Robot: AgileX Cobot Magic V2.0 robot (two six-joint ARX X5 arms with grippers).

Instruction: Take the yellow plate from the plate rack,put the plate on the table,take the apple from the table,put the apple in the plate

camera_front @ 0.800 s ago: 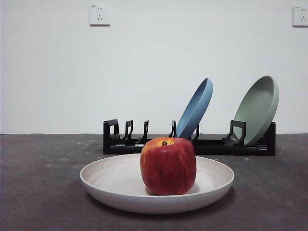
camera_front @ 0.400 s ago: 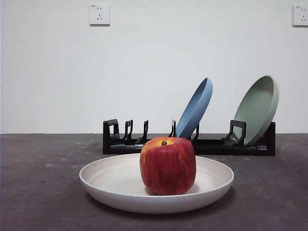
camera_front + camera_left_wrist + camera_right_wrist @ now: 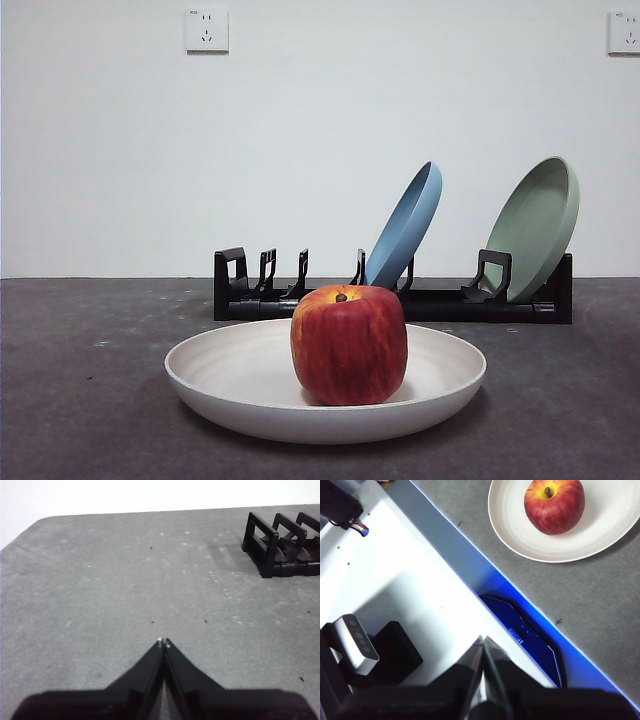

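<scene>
- The desk [image 3: 90, 400], dark grey and speckled, lies bare under the left gripper [image 3: 163, 642], whose jaws are pressed together tip to tip, holding nothing
- The plate rack [image 3: 392, 300] stands well ahead of those jaws, off to one side; a blue plate [image 3: 408, 225] and a pale green plate [image 3: 540, 225] lean in it
- The yellow plate [image 3: 230, 375] rests flat on the desk, well apart from both grippers
- The right gripper [image 3: 483, 640] hangs over a white base beside the desk, jaws closed and empty
- The apple [image 3: 349, 343] sits upright in the yellow plate

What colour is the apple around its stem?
Yellow-orange around the dark stem of the apple, red elsewhere; the right wrist view shows it best.
</scene>
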